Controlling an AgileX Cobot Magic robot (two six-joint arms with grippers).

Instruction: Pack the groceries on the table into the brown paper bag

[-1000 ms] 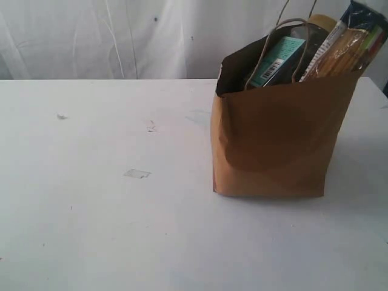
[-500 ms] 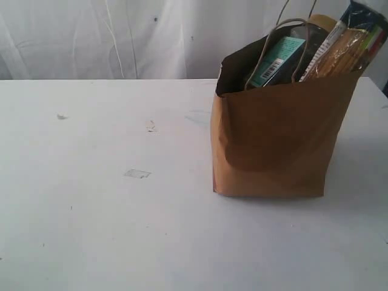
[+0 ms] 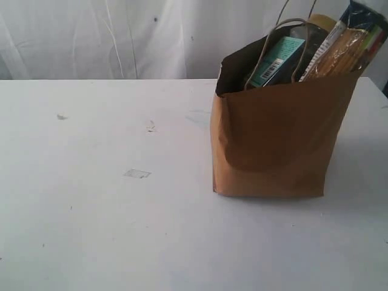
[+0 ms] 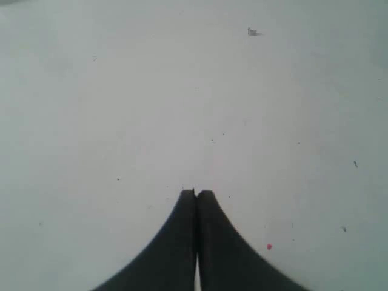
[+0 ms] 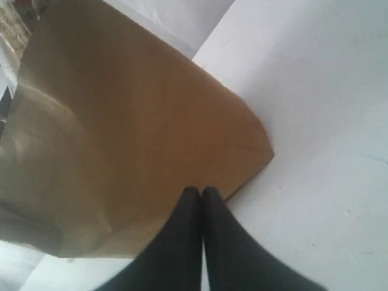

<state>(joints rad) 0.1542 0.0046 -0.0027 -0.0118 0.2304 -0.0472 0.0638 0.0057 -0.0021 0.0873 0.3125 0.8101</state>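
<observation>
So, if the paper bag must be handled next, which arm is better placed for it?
The right, probably. The right gripper, shut, points at the side of the brown paper bag from close by; the left gripper, also shut, faces only the table.

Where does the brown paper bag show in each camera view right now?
Exterior view: brown paper bag stands right of centre on the table.
Left wrist view: not in it; only table beyond the left gripper.
Right wrist view: its side fills much of the picture, past the right gripper.
Shared landmark: the white table.
</observation>
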